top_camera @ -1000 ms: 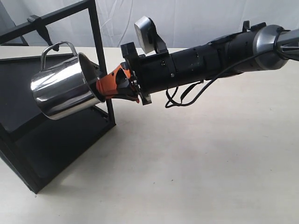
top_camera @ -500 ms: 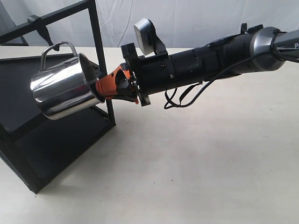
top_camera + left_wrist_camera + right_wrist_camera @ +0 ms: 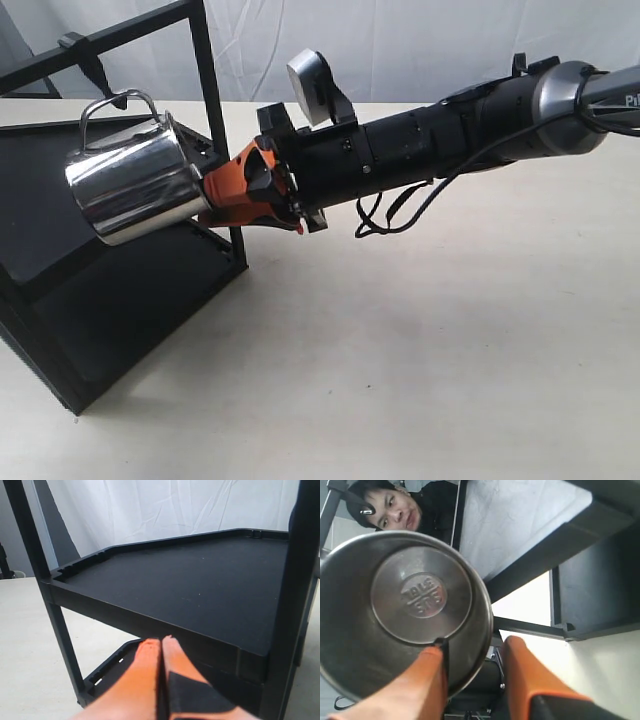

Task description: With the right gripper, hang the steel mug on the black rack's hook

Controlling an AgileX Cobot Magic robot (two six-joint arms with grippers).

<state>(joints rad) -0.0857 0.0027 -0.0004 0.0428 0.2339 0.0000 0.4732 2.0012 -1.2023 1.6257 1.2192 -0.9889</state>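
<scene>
The steel mug (image 3: 135, 185) hangs tilted in the air at the black rack's (image 3: 205, 60) front post, its wire handle (image 3: 120, 98) uppermost and just under the hook (image 3: 95, 65) on the slanted top bar. I cannot tell whether handle and hook touch. My right gripper (image 3: 205, 195) straddles the mug's rim. In the right wrist view one orange finger of my right gripper (image 3: 472, 647) lies inside the mug (image 3: 405, 605), while the other stands off from its wall, so the jaws are open. My left gripper (image 3: 161, 641) is shut on nothing, facing the rack's shelves (image 3: 200, 575).
The rack stands on a beige table (image 3: 450, 350) with a white curtain behind. The right arm's black cables (image 3: 400, 210) sag below its body. A person's face (image 3: 395, 510) shows beyond the mug in the right wrist view.
The mug has shifted slightly up and a little to the left, its handle nearer the hook. The right gripper's orange fingers have spread apart and turned slightly.
</scene>
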